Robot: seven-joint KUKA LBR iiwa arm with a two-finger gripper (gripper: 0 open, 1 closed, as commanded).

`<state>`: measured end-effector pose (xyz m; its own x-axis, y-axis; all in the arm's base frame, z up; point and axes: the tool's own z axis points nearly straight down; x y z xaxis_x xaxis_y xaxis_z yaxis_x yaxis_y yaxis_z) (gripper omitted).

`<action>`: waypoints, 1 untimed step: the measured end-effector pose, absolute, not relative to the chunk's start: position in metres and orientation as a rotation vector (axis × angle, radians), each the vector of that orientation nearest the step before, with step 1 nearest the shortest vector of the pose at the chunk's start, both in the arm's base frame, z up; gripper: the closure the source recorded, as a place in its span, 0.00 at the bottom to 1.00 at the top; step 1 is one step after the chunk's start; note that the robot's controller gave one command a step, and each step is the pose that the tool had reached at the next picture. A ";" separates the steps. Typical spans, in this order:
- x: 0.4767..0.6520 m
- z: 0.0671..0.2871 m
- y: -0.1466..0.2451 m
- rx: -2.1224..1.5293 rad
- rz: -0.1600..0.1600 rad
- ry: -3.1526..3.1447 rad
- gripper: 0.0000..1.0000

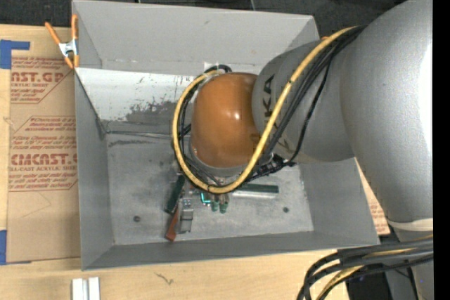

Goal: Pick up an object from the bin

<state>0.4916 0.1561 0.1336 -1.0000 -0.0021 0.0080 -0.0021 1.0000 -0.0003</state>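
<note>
— Where is the gripper?

— Down low over the floor of the bin [98, 221], near the front middle. The arm [394, 116] comes in from the right. Its orange cover [221, 119], ringed by a yellow cable [183, 116], hides most of the gripper [216, 203]. Just a small tip pokes out below the cover.

— Wide or narrow?

— I cannot tell. The cover sits right in the way.

— What lies around it?

— A small cluster of loose things. A thin green bar [259, 189] lies flat just right of the tip, pointing toward the right wall. A dark stick [174, 194] lies slanted just to the left, with its upper end at the cover's edge. Below that stick is a small grey piece [186, 216]. Just beside it is a reddish-brown piece [171, 232], the one nearest the front wall.

— Which one is the gripper over?

— The tip seems to sit at the left end of the green bar, perhaps touching it, but that spot is too crowded to be sure. The dark stick is near it on the other side.

— And the bin's floor?

— Scratched grey metal, with scuff marks on the sloping back wall.
</note>
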 end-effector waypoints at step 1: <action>0.494 0.138 0.155 0.000 -0.002 -3.141 0.00</action>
<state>0.4938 0.1554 0.1378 -1.0000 0.0001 0.0006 0.0001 1.0000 0.0011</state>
